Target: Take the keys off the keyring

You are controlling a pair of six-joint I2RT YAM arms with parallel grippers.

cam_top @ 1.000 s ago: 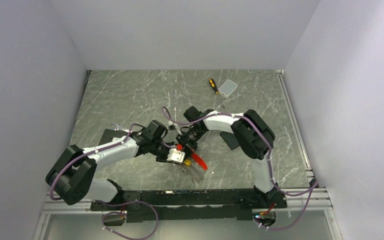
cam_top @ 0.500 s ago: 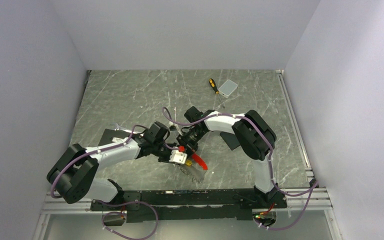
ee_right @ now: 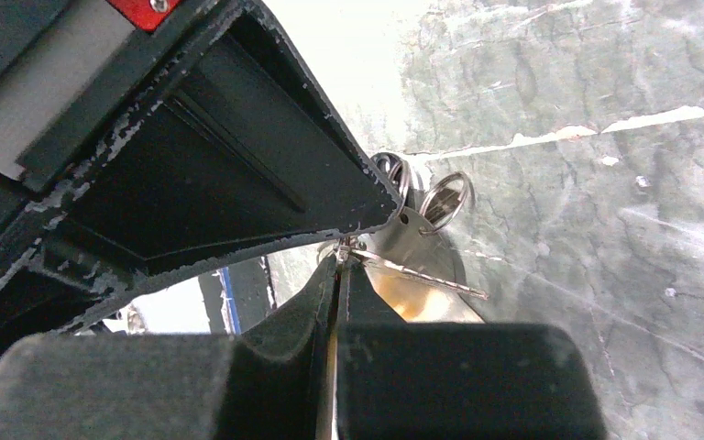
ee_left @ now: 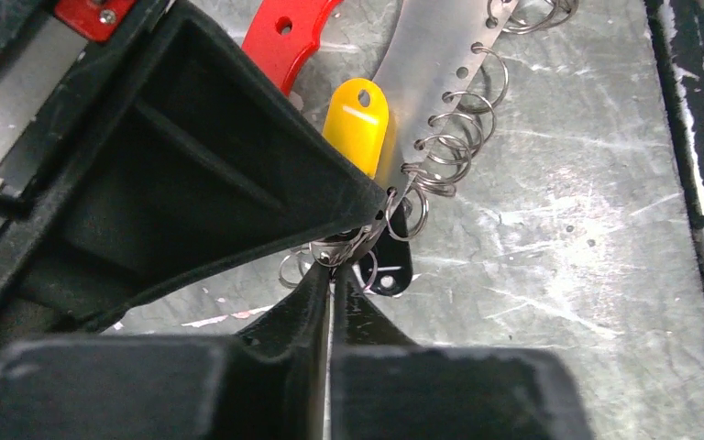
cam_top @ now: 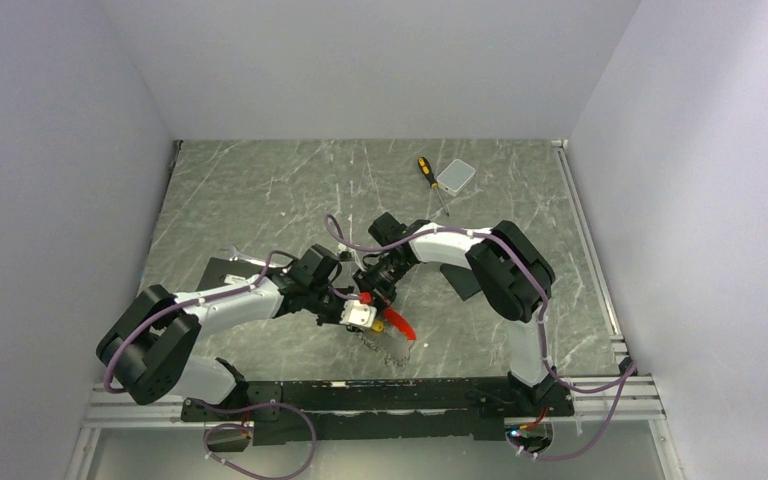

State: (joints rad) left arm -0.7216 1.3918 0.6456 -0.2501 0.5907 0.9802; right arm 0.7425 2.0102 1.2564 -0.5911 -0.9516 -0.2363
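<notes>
The keys [cam_top: 362,316] lie as a small white-and-yellow bunch on the table between my two grippers. The red strip [cam_top: 398,324] of the keyring and its silvery chain [cam_top: 382,346] trail to the front right. My left gripper [cam_top: 348,308] is shut on the small metal rings [ee_left: 346,246]. Beside them I see a yellow piece [ee_left: 357,124], the red strip [ee_left: 284,37] and a silvery flat strip [ee_left: 426,69] hung with several rings. My right gripper [cam_top: 369,294] is shut tip to tip with the left one [ee_right: 339,261], and a thin silvery key edge [ee_right: 422,277] leaves its tips.
A yellow-handled screwdriver [cam_top: 426,172] and a clear plastic box [cam_top: 456,176] lie at the back right. A silver wrench [cam_top: 232,253] and a black plate [cam_top: 220,272] sit under the left arm. The black front rail [cam_top: 380,392] runs close in front of the chain.
My left gripper and the bunch have shifted a little to the right, toward the front. The right gripper has barely moved. Both are now shut.
</notes>
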